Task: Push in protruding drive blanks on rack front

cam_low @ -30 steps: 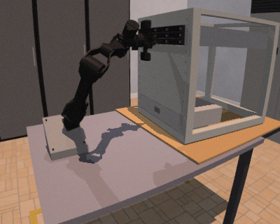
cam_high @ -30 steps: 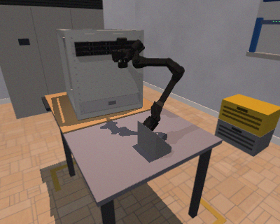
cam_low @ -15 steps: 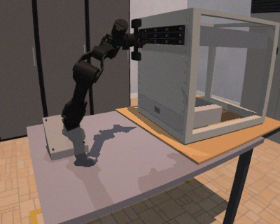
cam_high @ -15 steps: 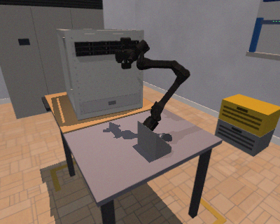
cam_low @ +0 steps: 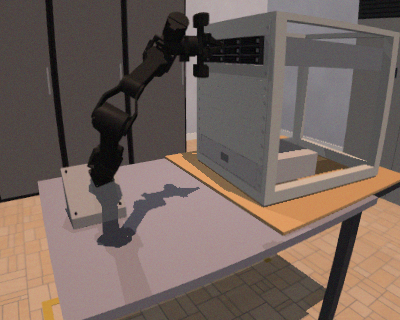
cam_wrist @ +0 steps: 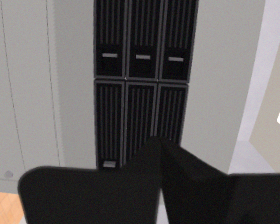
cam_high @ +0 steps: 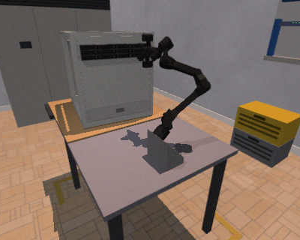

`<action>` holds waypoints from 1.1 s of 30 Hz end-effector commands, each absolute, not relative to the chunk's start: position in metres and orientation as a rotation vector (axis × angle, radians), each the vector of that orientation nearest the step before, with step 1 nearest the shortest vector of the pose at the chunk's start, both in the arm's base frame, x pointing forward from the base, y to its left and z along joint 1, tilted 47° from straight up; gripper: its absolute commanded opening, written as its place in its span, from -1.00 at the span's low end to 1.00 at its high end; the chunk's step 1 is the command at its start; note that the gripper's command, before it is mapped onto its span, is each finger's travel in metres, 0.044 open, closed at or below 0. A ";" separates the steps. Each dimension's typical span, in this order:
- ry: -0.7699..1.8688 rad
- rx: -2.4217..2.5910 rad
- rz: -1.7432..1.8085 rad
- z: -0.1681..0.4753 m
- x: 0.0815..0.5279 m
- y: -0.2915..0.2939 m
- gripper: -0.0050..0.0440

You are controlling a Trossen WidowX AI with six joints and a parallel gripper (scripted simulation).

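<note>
The grey rack (cam_high: 114, 84) (cam_low: 232, 107) (cam_wrist: 218, 65) stands upright on an orange board (cam_high: 61, 129) (cam_low: 297, 220). Its black drive bay (cam_high: 103, 52) (cam_low: 251, 50) (cam_wrist: 142, 30) lies high on the front, with three long rows of ribbed drive blanks that run as columns in the wrist view. My gripper (cam_high: 139, 55) (cam_low: 220, 43) (cam_wrist: 157, 143) is shut and empty. Its tips are at the bay's right part in the top view, over the lower ends of the middle and right columns in the wrist view, and hide the latches there. I cannot tell whether they touch. No visible blank clearly sticks out.
The arm's base plate (cam_low: 79, 200) stands on the grey table (cam_high: 103, 176) (cam_low: 187, 260) in front of the rack. A light box (cam_low: 297, 165) sits low inside the rack's open frame. Yellow and grey crates (cam_high: 265, 121) (cam_high: 260, 146) stand on the floor beyond the table.
</note>
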State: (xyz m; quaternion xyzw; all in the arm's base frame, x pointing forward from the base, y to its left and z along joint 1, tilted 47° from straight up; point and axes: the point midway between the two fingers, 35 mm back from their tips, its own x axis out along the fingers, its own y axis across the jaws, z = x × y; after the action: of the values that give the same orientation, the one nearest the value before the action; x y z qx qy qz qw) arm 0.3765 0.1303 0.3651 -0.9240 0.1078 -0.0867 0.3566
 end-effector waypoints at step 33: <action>0.275 -2.380 -0.218 0.405 0.386 0.119 -1.00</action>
State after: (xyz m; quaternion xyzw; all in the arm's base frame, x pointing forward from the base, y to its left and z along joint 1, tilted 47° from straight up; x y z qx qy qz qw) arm 0.3847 0.1178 0.3997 -0.9246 0.1091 -0.0810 0.3559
